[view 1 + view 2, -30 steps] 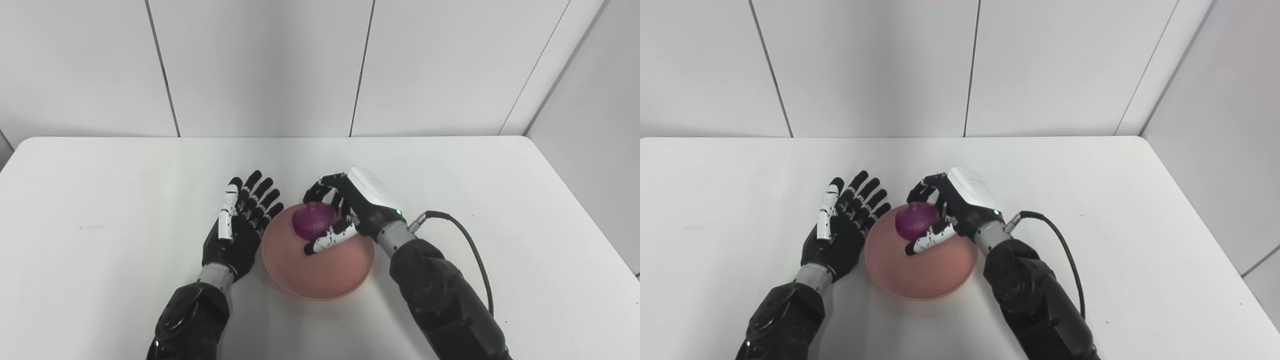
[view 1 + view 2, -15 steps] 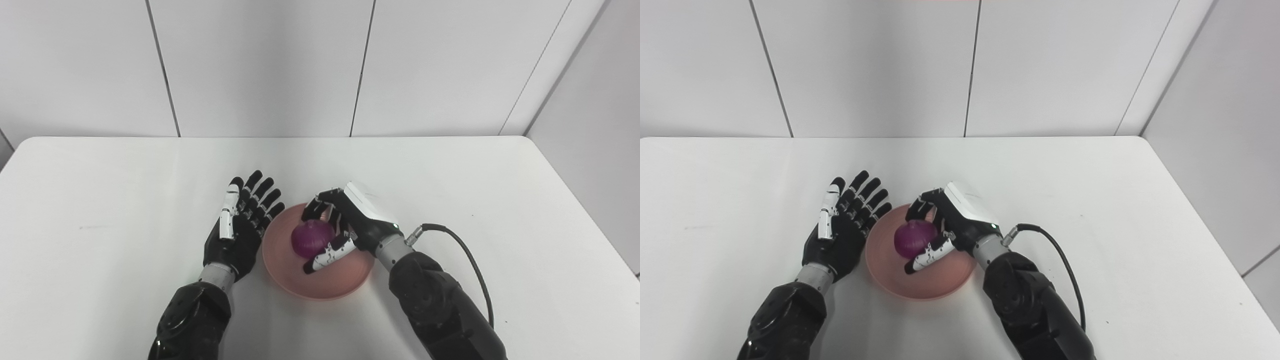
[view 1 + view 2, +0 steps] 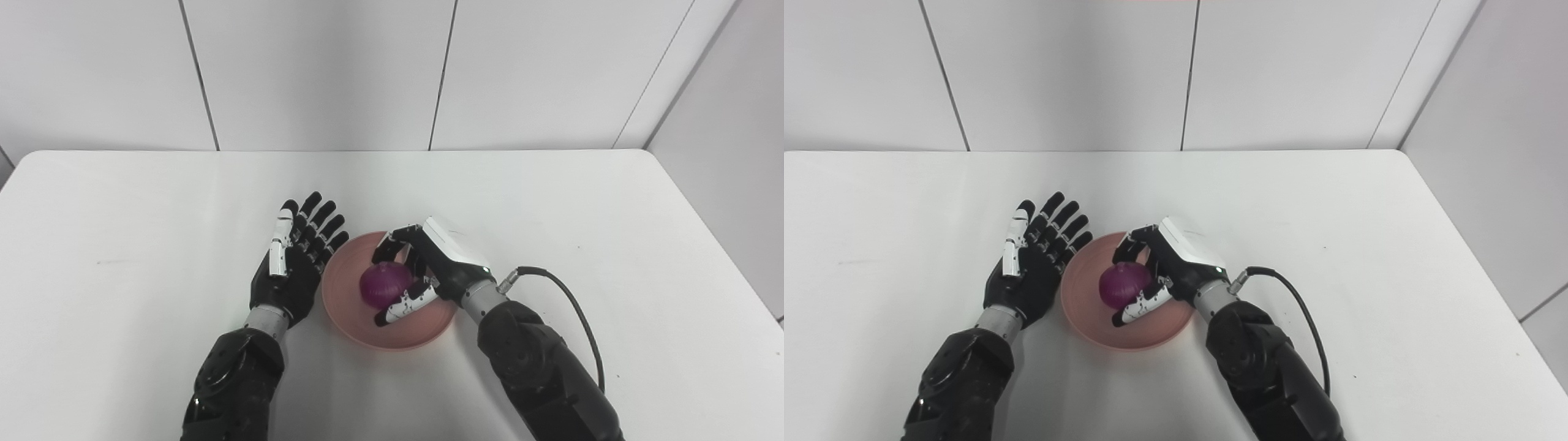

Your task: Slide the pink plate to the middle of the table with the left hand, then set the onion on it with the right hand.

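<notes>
White table [image 3: 551, 202], plain panel wall behind. Plate [image 3: 349, 309] sits mid-table; onion [image 3: 384, 285] is held in it, right hand [image 3: 429, 269] curled round it. Left hand [image 3: 297, 263] lies flat, fingers spread, empty, touching the rim. Risk: onion could be rolled out by a sideways release.

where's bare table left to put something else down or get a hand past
Bare table runs wide to the right of the right hand, to the left of the left hand, and along the far side by the wall. It is crowded in the middle, where both hands flank the pink plate with the onion on it.
</notes>
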{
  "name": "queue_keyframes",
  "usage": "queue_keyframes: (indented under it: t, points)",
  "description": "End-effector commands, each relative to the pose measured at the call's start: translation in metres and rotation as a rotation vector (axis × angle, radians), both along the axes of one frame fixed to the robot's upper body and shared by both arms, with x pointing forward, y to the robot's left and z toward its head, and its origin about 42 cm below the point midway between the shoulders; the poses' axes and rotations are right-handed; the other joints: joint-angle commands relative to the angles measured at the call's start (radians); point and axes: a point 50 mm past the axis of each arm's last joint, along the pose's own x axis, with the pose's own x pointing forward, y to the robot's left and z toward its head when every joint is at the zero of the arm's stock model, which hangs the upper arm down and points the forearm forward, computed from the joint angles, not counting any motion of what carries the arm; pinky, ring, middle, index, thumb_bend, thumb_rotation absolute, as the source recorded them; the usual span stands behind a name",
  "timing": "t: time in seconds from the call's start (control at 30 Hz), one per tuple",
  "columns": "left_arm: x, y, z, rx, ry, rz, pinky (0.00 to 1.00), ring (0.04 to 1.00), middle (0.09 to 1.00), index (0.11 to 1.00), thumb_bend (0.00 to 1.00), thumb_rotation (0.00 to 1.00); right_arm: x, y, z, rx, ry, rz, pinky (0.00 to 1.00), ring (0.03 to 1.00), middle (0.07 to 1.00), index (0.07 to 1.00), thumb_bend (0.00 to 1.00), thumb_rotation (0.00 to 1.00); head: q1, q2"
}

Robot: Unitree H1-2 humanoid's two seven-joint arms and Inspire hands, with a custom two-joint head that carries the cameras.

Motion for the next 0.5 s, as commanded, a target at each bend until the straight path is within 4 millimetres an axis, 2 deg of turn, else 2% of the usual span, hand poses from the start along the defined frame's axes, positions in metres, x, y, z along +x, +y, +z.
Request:
queue_keyframes:
  t: [0.0,0.07,0.1,0.13,0.2,0.37,0.47]
  points:
    - [-0.0001,-0.0051,-0.0017,0.008,0.029,-0.013,0.92,0.940,0.951,0.939,0.44,1.00,0.0001,0.0035,0.0154,0.008,-0.070,0.019,0.36,0.467,0.560,0.515,0.59,0.17,0.000,0.000]
    - [-0.0001,-0.0050,-0.0014,0.009,0.029,-0.014,0.92,0.941,0.952,0.941,0.44,1.00,-0.0011,0.0037,0.0157,0.010,-0.069,0.018,0.38,0.493,0.591,0.592,0.76,0.22,0.000,0.000]
    - [0.0001,-0.0050,-0.0013,0.007,0.030,-0.015,0.92,0.941,0.953,0.941,0.44,1.00,-0.0015,0.0033,0.0150,0.017,-0.068,0.023,0.38,0.503,0.602,0.616,0.81,0.23,0.002,-0.002]
    - [0.0001,-0.0050,-0.0012,0.006,0.030,-0.015,0.92,0.942,0.953,0.942,0.43,1.00,-0.0017,0.0030,0.0144,0.022,-0.066,0.028,0.50,0.598,0.666,0.659,0.86,0.26,0.002,-0.002]
    - [0.0002,-0.0050,-0.0014,0.002,0.034,-0.014,0.93,0.942,0.952,0.940,0.43,1.00,-0.0023,0.0023,0.0129,0.026,-0.070,0.040,0.64,0.714,0.752,0.738,0.92,0.30,0.003,-0.002]
    - [0.0006,-0.0052,-0.0014,0.000,0.031,-0.012,0.94,0.943,0.955,0.943,0.43,1.00,-0.0032,0.0009,0.0105,0.011,-0.073,0.060,0.81,0.849,0.872,0.878,1.00,0.41,0.003,-0.004]
    - [0.0005,-0.0053,-0.0013,0.006,0.031,-0.012,0.93,0.936,0.949,0.936,0.43,1.00,-0.0042,-0.0004,0.0097,-0.004,-0.077,0.080,0.88,0.885,0.910,0.921,1.00,0.46,0.003,-0.004]
